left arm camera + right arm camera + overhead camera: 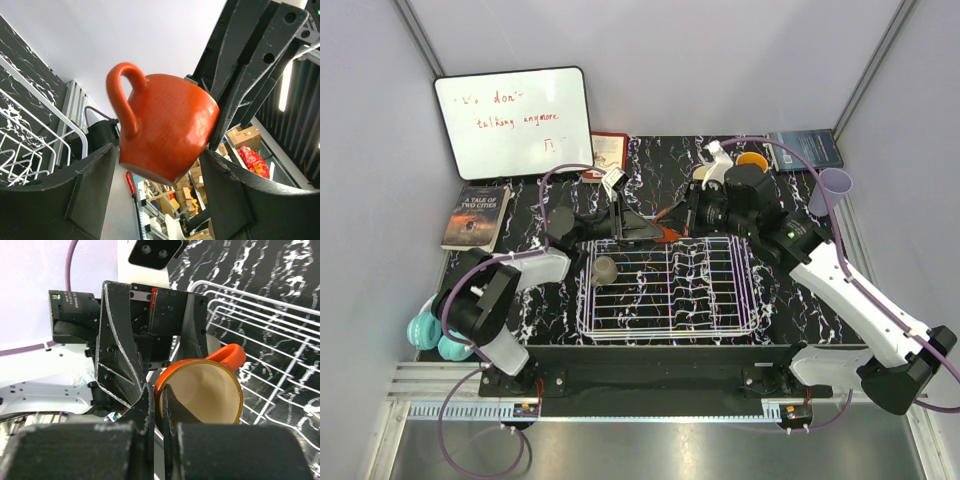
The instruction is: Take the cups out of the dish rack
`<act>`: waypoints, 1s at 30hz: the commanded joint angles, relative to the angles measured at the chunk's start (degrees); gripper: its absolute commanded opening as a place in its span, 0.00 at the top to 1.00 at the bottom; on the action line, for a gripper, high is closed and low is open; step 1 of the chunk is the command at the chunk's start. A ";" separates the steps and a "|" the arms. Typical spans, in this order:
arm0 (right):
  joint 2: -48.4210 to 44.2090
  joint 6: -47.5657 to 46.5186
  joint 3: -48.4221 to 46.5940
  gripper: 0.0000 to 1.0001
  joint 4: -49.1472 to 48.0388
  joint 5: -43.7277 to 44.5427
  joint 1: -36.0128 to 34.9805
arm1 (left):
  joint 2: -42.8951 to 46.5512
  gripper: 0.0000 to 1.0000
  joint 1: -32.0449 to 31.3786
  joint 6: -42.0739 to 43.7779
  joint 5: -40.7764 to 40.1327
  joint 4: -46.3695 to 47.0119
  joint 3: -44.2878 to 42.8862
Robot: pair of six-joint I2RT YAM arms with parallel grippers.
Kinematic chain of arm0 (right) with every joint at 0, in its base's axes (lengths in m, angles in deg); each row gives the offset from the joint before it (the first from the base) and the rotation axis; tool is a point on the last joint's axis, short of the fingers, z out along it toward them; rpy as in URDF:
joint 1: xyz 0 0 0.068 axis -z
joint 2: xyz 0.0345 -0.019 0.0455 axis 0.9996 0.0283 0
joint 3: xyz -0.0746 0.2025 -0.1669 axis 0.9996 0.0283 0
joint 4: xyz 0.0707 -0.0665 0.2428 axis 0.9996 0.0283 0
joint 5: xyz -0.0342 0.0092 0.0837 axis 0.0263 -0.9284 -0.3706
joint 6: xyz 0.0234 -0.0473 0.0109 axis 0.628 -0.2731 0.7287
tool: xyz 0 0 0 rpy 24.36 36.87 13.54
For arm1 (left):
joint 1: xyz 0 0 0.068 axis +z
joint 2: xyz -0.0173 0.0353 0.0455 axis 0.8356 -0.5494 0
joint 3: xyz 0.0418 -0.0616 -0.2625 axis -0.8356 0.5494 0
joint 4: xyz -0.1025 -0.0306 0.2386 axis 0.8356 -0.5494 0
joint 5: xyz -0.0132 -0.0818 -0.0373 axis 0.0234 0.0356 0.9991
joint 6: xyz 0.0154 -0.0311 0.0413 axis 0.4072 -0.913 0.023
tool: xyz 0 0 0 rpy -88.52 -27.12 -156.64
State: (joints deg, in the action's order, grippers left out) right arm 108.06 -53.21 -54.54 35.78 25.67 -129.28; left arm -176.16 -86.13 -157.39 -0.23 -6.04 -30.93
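— How many cups?
— Five, and one rack [668, 336]. A grey cup [604, 270] sits inside the rack, at its left end. The orange cup [667, 234] hangs just beyond the far rim. Past the far right corner are a mug [713, 165], a yellow cup [752, 160] and a tumbler [832, 190].
— And the claws?
— Only the right wrist view shows the right gripper [159, 395] pinched on the orange cup's rim. The left wrist view shows the left gripper [157, 160] flanking its base; whether it grips, I cannot tell.

The black, white-veined marble bench [655, 160] carries a white wire dish rack [670, 290]. Left of the rack lie a paperback book [477, 216] and teal headphones [432, 335], to its right is a lavender plastic tumbler [831, 190], and behind it a whiteboard [515, 122].
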 commanded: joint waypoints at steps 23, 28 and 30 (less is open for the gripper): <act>45.11 -16.76 -53.43 1.00 24.19 32.50 5.57 | 11.31 0.18 0.46 48.32 -24.79 -77.96 -10.84; 56.63 -16.40 -63.31 1.00 28.85 34.00 6.63 | 16.93 0.18 0.45 51.77 -34.06 -87.48 -10.52; 60.05 -16.14 -65.86 1.00 29.47 34.18 6.72 | 19.48 0.18 0.45 51.69 -37.40 -88.72 -9.38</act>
State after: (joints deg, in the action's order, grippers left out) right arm 165.72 -68.66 -112.26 62.20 55.77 -122.84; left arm -161.52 -85.73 -112.67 -26.55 -81.34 -40.76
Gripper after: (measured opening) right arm 0.029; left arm 0.813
